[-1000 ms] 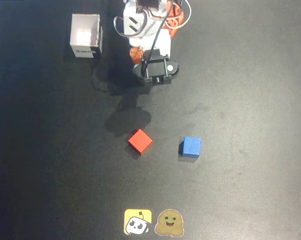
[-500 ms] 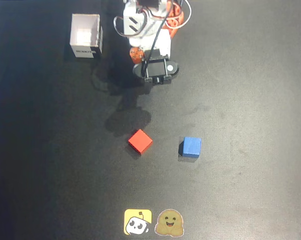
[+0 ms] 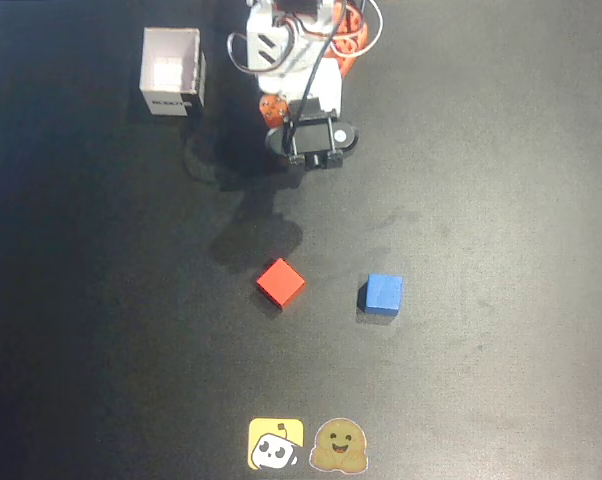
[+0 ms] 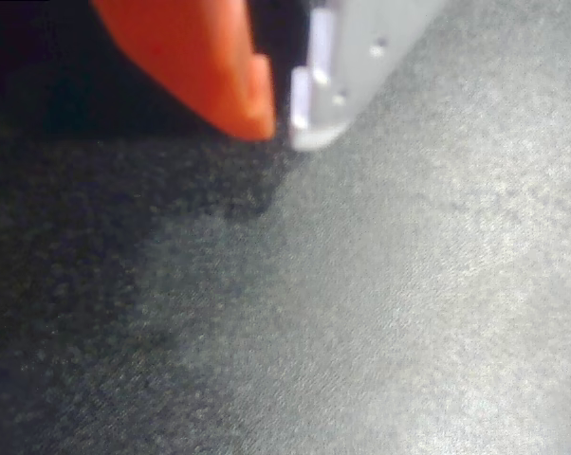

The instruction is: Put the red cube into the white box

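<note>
The red cube (image 3: 280, 283) lies on the black mat a little below the middle of the overhead view, turned diamond-wise. The white box (image 3: 172, 70) stands open-topped at the upper left, with a dark-text label on its near side. My arm (image 3: 299, 75) is folded at the top centre, its wrist (image 3: 315, 138) well above the cube and to the right of the box. In the wrist view my gripper (image 4: 281, 128) hangs just over bare mat. Its orange finger (image 4: 210, 66) and white finger (image 4: 352, 66) nearly touch at the tips, with nothing between them.
A blue cube (image 3: 383, 294) sits to the right of the red one, a cube's width or so apart. Two stickers (image 3: 306, 445) lie at the bottom edge of the mat. Cables loop around the arm's base (image 3: 351, 30).
</note>
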